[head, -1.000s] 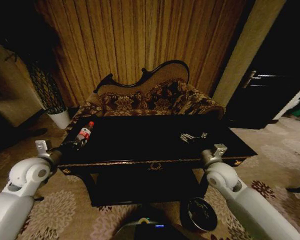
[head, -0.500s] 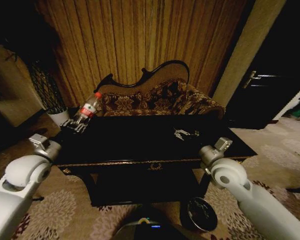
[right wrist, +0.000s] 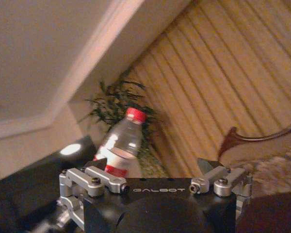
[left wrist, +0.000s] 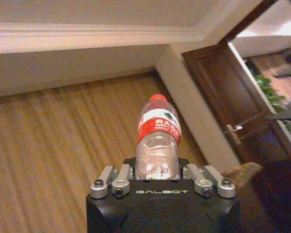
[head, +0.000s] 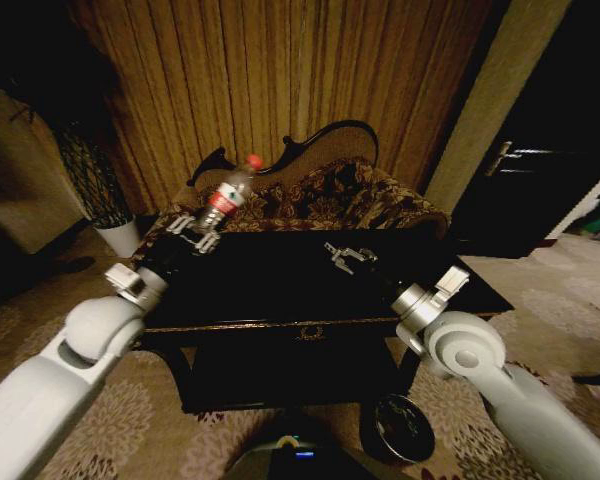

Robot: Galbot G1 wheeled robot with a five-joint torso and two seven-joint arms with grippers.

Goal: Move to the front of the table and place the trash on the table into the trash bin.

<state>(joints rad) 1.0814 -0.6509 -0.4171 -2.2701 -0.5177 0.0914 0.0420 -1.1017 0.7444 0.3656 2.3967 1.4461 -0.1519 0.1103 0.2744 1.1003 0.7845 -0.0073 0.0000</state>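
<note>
Now the table (head: 280, 290), glossy black with a gold-trimmed front edge, stands before a carved-back patterned sofa (head: 310, 195) and ribbed wooden wall panelling (head: 280, 80). Above its far left corner the left gripper (head: 193, 236) is raised and tilted up, clamped on the base of the clear plastic bottle (head: 227, 197), red cap uppermost. Over the table's middle hangs the right gripper (head: 345, 257), fingers spread apart and holding nothing. On the floral carpet, below the near right corner, sits the round trash bin (head: 400, 428).

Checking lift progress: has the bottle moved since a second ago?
Yes. The bottle, shut in the left gripper, has risen from the table edge to in front of the sofa back.
</note>
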